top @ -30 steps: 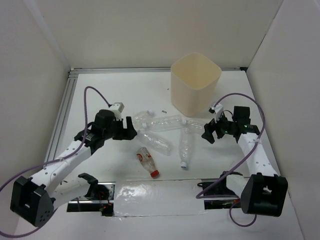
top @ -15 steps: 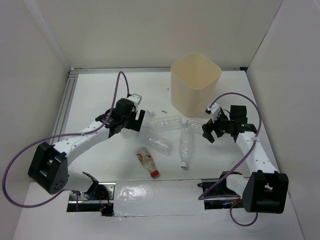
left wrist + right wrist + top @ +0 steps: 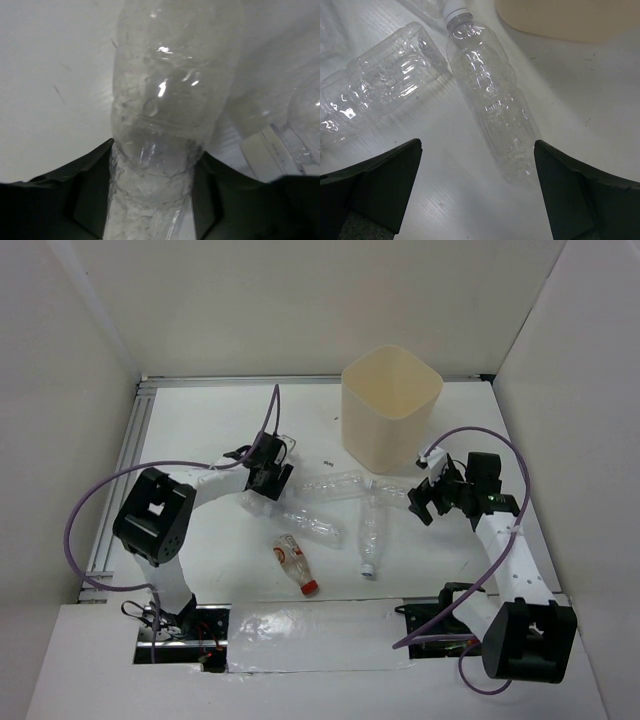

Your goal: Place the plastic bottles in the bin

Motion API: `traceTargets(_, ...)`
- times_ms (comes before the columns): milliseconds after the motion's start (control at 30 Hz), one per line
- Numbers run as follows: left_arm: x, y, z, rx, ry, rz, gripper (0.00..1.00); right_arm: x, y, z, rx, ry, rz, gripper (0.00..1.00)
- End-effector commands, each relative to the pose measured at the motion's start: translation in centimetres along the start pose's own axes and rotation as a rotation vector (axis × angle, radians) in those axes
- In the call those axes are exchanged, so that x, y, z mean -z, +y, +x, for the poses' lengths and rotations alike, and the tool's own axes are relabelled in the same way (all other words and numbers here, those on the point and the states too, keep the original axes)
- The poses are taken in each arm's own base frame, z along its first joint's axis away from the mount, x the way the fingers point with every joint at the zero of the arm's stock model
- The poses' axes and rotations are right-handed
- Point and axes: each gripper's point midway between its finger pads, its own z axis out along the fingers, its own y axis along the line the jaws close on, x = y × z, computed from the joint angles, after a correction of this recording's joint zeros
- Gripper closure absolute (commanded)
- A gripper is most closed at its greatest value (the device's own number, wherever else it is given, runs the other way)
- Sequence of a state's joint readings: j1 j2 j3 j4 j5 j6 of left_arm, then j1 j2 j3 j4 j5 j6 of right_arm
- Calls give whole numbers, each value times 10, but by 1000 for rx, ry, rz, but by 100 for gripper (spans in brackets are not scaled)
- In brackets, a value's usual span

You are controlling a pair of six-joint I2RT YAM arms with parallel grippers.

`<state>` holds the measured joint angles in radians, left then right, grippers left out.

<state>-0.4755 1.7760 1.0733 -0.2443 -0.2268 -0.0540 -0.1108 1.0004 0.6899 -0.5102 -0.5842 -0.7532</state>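
Note:
My left gripper is closing on a clear crinkled plastic bottle, which its dark fingers squeeze at the waist at the left end of the bottle cluster. Several more clear bottles lie mid-table: one long, one slanted, one with its white cap toward me. A short red-capped bottle lies nearest. My right gripper stands open well above the table, beside a white-capped bottle that lies ahead of its jaws. The cream bin stands upright behind.
An aluminium rail runs along the table's left edge, with white walls on three sides. A shiny plastic strip covers the near edge between the arm bases. The bin's base is close beyond the right gripper.
The left arm swung right and away from me to the cluster's left end, and its jaws began to close on a clear bottle. The right arm shifted only slightly and stayed open.

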Motion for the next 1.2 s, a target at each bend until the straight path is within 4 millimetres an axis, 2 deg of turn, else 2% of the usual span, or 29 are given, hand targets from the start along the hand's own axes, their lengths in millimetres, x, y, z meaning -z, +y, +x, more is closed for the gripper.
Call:
traceTargets(0, -4, 1, -20, 6, -29, 31, 43, 1, 3, 2, 0, -16, -2, 0)
traceTargets(133, 12, 6, -27, 33, -49, 19, 62, 4, 3, 1, 29, -38, -3, 3)
traceTargets(167, 28, 8, -36, 52, -88, 18, 70, 3, 4, 4, 36, -33, -8, 7)
traceTargets(200, 38, 13, -37, 64, -91, 2, 72, 4, 7, -1, 60, -55, -21, 19)
traceTargets(267, 64, 20, -58, 90, -160, -7, 76, 4, 12, 2, 81, -60, -39, 41)
traceTargets(300, 89, 22, -75, 102, -231, 9, 78, 2, 14, 5, 75, -55, -44, 56)
traceTargets(333, 105, 17, -88, 120, -280, 53, 81, 3, 14, 4, 84, -63, -36, 74)
traceTargets(367, 125, 17, -109, 139, -350, 82, 83, 6, 11, 3, 87, -70, -21, 76)
traceTargets(400, 143, 9, -123, 131, -402, 122, 86, 4, 8, 5, 95, -68, -3, 76)
traceTargets(433, 167, 1, -137, 133, -464, 197, 90, 5, 6, 7, 91, -62, 17, 71)
traceTargets(467, 194, -11, -161, 128, -547, 256, 91, 6, 3, 5, 103, -68, 36, 65)
traceTargets(533, 234, -22, -199, 130, -706, 352, 95, 5, 2, 9, 99, -65, 51, 47)
traceTargets(567, 262, -39, -221, 123, -782, 461, 99, 6, -1, 8, 100, -69, 65, 32)
traceTargets(600, 286, -49, -244, 112, -881, 525, 99, 5, 1, 12, 94, -63, 59, 27)
traceTargets(633, 299, -53, -260, 113, -932, 569, 99, 4, -1, 11, 99, -68, 64, 25)
traceTargets(667, 331, -63, -282, 113, -1011, 644, 99, 4, -1, 11, 99, -68, 64, 25)
traceTargets(700, 320, -77, -297, 113, -1013, 683, 99, 3, 0, 12, 94, -63, 59, 24)
traceTargets(733, 331, -78, -316, 118, -1085, 709, 99, 3, 0, 12, 94, -63, 59, 24)
traceTargets(767, 355, -82, -336, 135, -1149, 760, 99, 3, 0, 12, 94, -63, 59, 24)
traceTargets(800, 353, -84, -348, 150, -1170, 774, 99, 2, -2, 13, 93, -62, 58, 24)
traceTargets(833, 323, -100, -360, 167, -1136, 797, 97, 1, -3, 11, 98, -67, 63, 22)
traceTargets(867, 322, -99, -374, 191, -1177, 804, 94, 2, -4, 12, 98, -60, 71, 21)
traceTargets(900, 331, -100, -386, 224, -1206, 838, 91, 2, -2, 14, 87, -60, 71, 19)
traceTargets(933, 299, -108, -394, 258, -1171, 841, 81, 2, -8, 11, 100, -67, 93, 11)
traceTargets(967, 308, -109, -406, 302, -1213, 863, 71, 4, -12, 10, 77, -64, 124, 7)
traceTargets(1000, 300, -110, -412, 324, -1219, 863, 58, 4, -17, 11, 67, -65, 150, 2)
traceTargets(1033, 267, -117, -416, 351, -1178, 851, 53, 7, -23, 10, 55, -61, 191, 0)
traceTargets(1067, 275, -116, -426, 369, -1209, 838, 48, 7, -23, 10, 42, -62, 191, 0)
traceTargets(1167, 249, -127, -436, 400, -1199, 794, 25, 11, -28, 11, 41, -66, 231, 0)
